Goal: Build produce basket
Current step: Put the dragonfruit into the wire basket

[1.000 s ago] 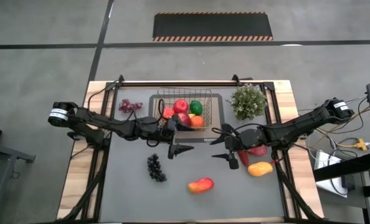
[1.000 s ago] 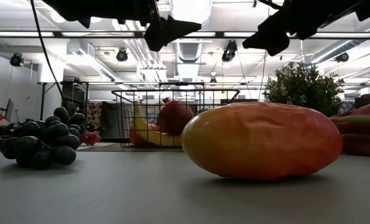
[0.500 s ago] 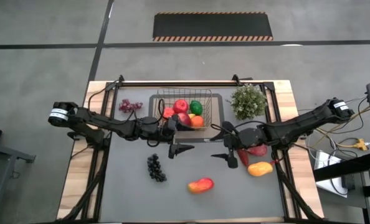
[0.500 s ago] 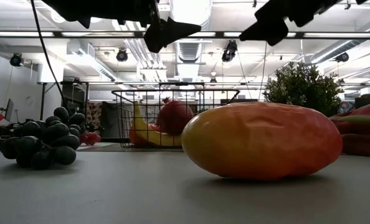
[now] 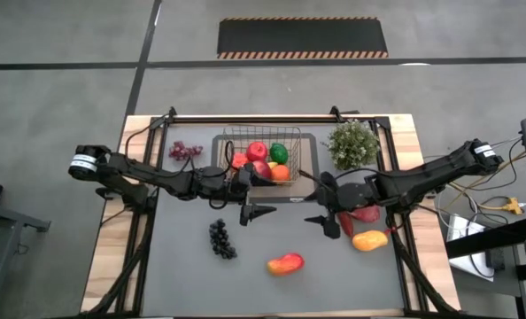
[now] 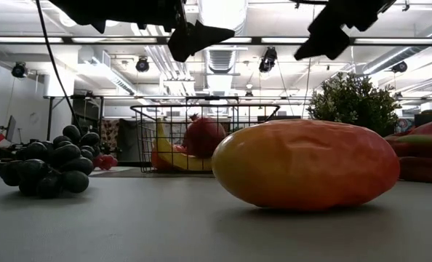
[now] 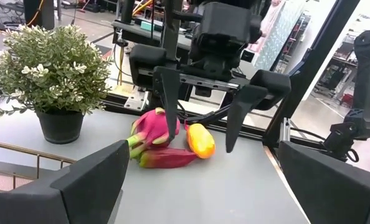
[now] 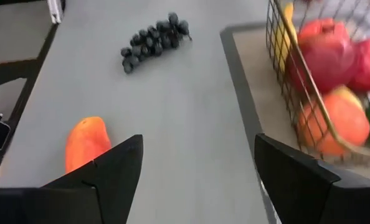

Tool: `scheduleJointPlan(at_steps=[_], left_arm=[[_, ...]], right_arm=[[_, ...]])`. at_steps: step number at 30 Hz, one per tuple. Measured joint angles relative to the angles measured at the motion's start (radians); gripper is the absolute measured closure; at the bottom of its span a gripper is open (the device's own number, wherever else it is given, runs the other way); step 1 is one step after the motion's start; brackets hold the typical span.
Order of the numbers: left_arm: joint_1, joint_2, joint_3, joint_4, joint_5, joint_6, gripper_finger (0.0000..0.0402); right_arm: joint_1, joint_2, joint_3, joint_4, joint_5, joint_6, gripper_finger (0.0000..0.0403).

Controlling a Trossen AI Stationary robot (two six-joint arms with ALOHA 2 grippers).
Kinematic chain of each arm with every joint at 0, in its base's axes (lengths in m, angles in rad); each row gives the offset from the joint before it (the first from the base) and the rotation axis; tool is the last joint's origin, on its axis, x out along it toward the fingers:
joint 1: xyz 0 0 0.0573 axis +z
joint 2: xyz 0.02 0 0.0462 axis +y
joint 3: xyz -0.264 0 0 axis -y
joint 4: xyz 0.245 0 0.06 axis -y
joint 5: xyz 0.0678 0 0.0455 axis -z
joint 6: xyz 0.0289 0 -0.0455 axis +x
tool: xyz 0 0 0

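The dark wire basket (image 5: pixel 265 158) stands on a grey tray and holds a red apple, an orange, a green pepper and a banana. On the mat lie a bunch of dark grapes (image 5: pixel 220 239), a red-yellow mango (image 5: pixel 285 263), an orange mango (image 5: pixel 369 239) and a pink dragon fruit (image 5: pixel 362 214). My left gripper (image 5: pixel 265 200) hovers open just near of the basket. My right gripper (image 5: pixel 311 201) hovers open facing it, left of the dragon fruit. Across the mat, the left wrist view shows the right gripper (image 7: pixel 200 118) above the dragon fruit (image 7: pixel 152 132).
A bushy potted plant (image 5: pixel 353 144) stands right of the basket. A small purple grape sprig (image 5: pixel 185 151) lies left of it. The tray's dark border (image 5: pixel 309 197) runs under both grippers. Free mat lies between the dark grapes (image 8: pixel 154 38) and the orange mango.
My right gripper has shifted a little toward the table's right and far edge and stays open. The left arm and all produce have kept still.
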State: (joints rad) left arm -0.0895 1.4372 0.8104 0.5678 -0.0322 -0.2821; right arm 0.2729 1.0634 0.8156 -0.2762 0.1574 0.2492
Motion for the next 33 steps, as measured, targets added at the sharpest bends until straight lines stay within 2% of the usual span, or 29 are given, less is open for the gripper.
scheduleJointPlan(at_steps=[7,16,27,33], left_arm=[[0.000,0.000,0.000,0.000,0.000,0.000,0.0009],[0.000,0.000,0.000,0.000,-0.002,0.001,0.0009],[0.000,0.000,0.000,0.000,-0.002,0.001,0.0009],[0.000,0.000,0.000,0.000,-0.003,0.001,0.0009]], right_arm=[[0.033,0.000,0.068,-0.160,-0.001,0.143,0.0117],[0.046,0.071,0.175,-0.606,0.001,0.469,0.0125],[0.046,0.212,0.303,-1.071,0.002,0.596,0.0140],[0.046,0.222,0.308,-1.113,0.003,0.597,0.0129]])
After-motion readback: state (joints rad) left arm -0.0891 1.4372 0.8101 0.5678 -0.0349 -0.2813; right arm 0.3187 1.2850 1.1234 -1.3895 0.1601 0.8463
